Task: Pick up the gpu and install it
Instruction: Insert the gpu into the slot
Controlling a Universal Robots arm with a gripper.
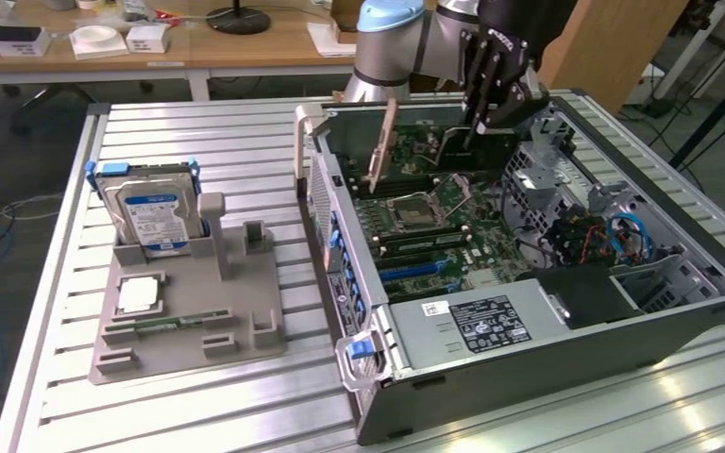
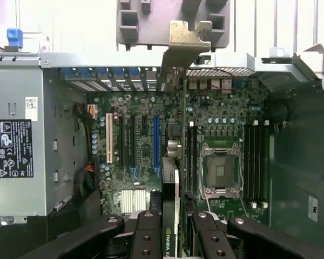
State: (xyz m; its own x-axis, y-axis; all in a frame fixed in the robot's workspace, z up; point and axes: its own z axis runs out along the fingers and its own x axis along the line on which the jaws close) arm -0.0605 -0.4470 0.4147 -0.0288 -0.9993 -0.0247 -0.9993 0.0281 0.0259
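Observation:
The gpu (image 1: pixel 463 153) is a thin dark card held on edge over the motherboard (image 1: pixel 445 236) inside the open computer case (image 1: pixel 665 321). Its silvery end bracket (image 1: pixel 385 142) points toward the case's rear wall. My gripper (image 1: pixel 486 127) comes down from above and is shut on the card's top edge. In the wrist view the gpu (image 2: pixel 175 178) runs edge-on between my black fingers (image 2: pixel 147 237), with my gripper (image 2: pixel 171 234) clamped around it. The card's bracket (image 2: pixel 183 43) is in the air above the rear slot openings, between the blue slot (image 2: pixel 156 143) and the processor socket (image 2: pixel 218 170). It is not seated.
At the exterior view's left a grey fixture (image 1: pixel 186 321) holds an upright hard drive (image 1: pixel 151 212), a square chip (image 1: pixel 139 294) and a green memory stick (image 1: pixel 167 324). The power supply (image 1: pixel 476 326) fills the case's near end. Blue cables (image 1: pixel 627 236) lie at the exterior view's right.

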